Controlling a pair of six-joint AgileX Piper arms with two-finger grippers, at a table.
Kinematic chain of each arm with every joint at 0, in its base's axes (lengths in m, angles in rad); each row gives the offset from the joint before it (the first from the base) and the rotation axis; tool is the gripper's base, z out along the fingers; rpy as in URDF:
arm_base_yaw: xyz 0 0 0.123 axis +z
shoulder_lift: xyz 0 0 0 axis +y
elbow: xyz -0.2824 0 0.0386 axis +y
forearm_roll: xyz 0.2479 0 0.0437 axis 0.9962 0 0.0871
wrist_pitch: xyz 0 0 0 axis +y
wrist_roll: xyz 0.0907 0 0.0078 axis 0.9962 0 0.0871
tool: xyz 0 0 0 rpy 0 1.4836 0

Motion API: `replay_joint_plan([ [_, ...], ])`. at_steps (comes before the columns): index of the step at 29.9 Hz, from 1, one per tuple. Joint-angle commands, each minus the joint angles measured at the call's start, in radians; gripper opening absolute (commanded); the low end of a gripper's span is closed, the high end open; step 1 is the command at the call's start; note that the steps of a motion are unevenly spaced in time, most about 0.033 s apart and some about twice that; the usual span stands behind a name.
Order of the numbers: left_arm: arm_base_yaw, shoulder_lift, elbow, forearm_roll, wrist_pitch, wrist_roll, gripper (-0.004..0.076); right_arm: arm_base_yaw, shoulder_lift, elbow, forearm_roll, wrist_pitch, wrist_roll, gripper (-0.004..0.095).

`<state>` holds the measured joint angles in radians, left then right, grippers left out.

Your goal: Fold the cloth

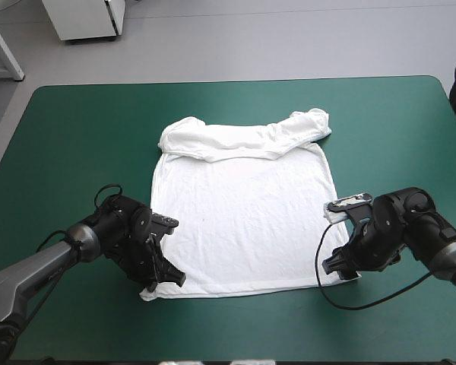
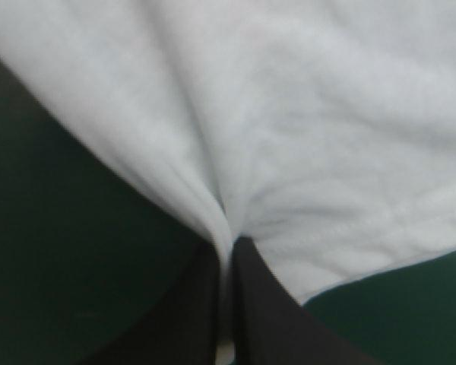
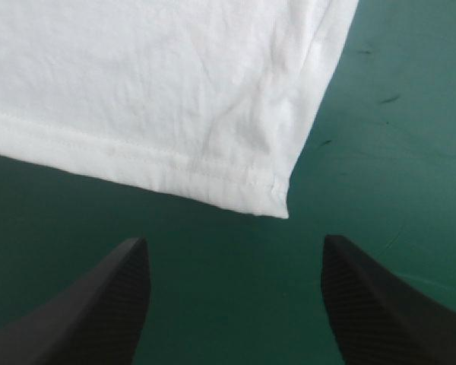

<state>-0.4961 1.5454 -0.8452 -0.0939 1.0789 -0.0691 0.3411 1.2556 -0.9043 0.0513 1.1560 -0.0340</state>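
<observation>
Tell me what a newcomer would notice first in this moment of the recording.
The white T-shirt lies spread flat in the middle of the teal-green table, its sleeve end bunched toward the far edge. The left gripper is shut on the near left hem corner, puckering the fabric. The right gripper is open, with the near right corner just ahead of its fingers.

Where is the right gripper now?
The right gripper is at the near right corner of the T-shirt in the high view, open, with that corner just ahead of it.
</observation>
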Motion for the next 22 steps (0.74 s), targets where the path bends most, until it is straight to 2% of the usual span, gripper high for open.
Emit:
replay_joint_plan([
  [1, -0.01, 0.101, 0.056, -0.074, -0.251, 0.015, -0.001, 0.002, 0.011, -0.007, -0.027, -0.037, 0.022, 0.0609],
  [7, -0.01, 0.101, 0.056, -0.074, -0.245, 0.015, -0.001, 0.002, 0.142, -0.007, -0.04, -0.112, 0.027, 0.0609],
  [15, -0.01, 0.101, 0.056, -0.083, -0.243, 0.015, -0.001, 0.002, 0.302, -0.007, -0.004, -0.112, 0.034, 0.059],
  [17, -0.01, 0.101, 0.056, -0.083, -0.247, 0.015, -0.001, 0.002, 0.327, -0.003, 0.018, -0.099, 0.034, 0.0497],
  [20, -0.01, 0.101, 0.056, -0.083, -0.257, 0.015, -0.001, 0.002, 0.334, 0.036, 0.076, -0.107, 0.002, 0.024],
  [22, -0.01, 0.101, 0.056, -0.083, -0.273, 0.015, -0.001, 0.002, 0.334, 0.066, 0.121, -0.12, -0.034, 0.0031],
])
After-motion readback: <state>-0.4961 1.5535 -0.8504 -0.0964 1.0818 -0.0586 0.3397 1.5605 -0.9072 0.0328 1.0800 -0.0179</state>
